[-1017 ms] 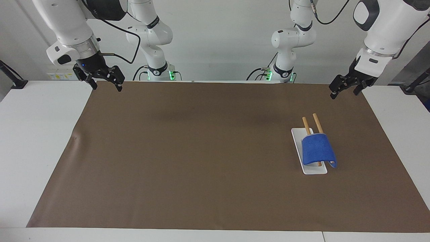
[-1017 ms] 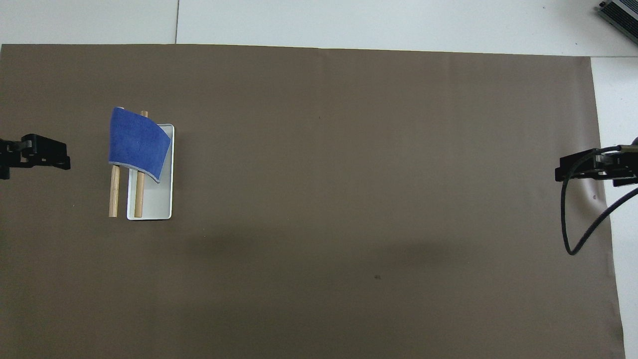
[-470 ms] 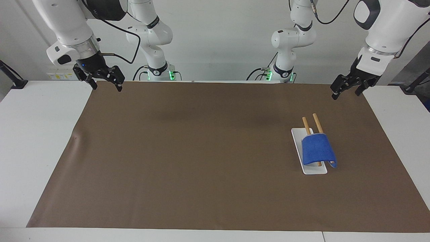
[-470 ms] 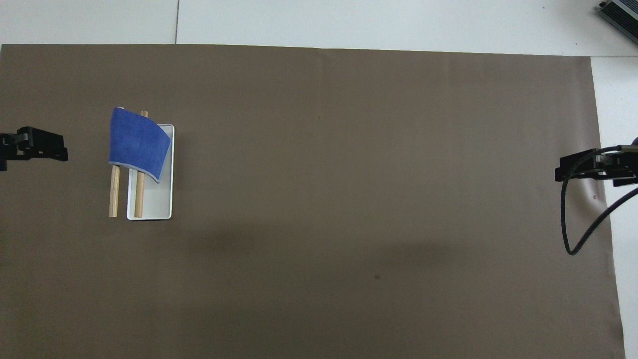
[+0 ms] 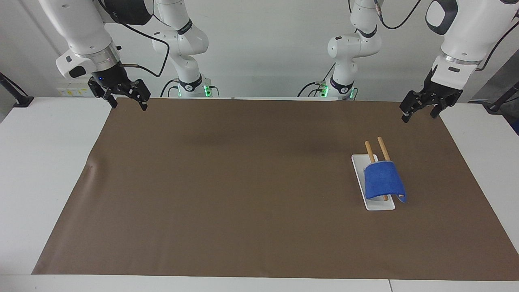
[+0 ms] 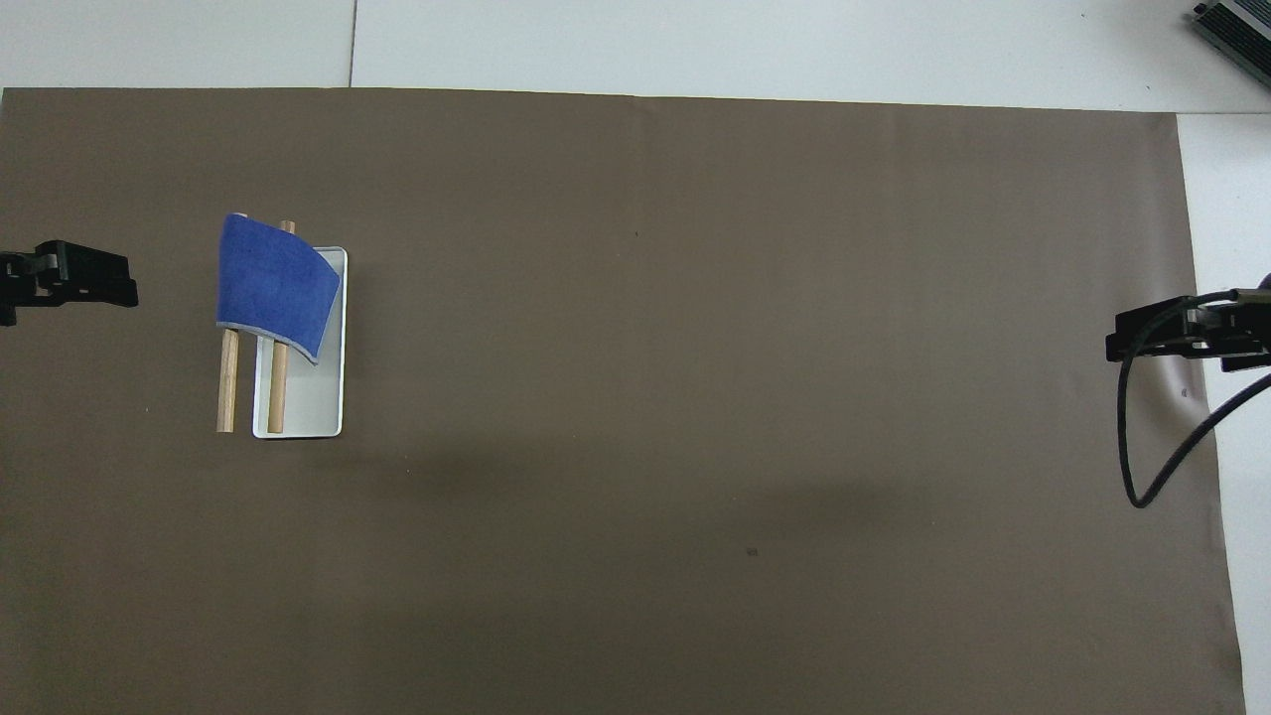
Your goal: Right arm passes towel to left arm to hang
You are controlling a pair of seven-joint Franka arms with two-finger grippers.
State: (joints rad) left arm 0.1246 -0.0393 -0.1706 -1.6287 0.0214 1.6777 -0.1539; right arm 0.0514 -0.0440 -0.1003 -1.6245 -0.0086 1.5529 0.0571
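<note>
Toward the left arm's end of the table, the towel (image 5: 383, 181) is draping over two wooden rods (image 5: 369, 151) above a white tray (image 5: 361, 170). Both the left gripper (image 5: 419, 108) and right gripper (image 5: 124, 97) are hovering wide, empty. Judgement: hanging looks finished; keeping clear is advisable.

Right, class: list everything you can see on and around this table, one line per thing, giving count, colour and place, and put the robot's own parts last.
towel: one, bright blue, draped over the two rods at their end farther from the robots.
wooden rods: two, tan, side by side over the tray, toward the left arm's end of the table.
tray: one, white, flat on the mat under the rods.
mat: one, brown, covering most of the white table.
left gripper: one, black, open, empty, over the mat's edge at its own end.
right gripper: one, black, open, empty, over the mat's edge at its own end.
</note>
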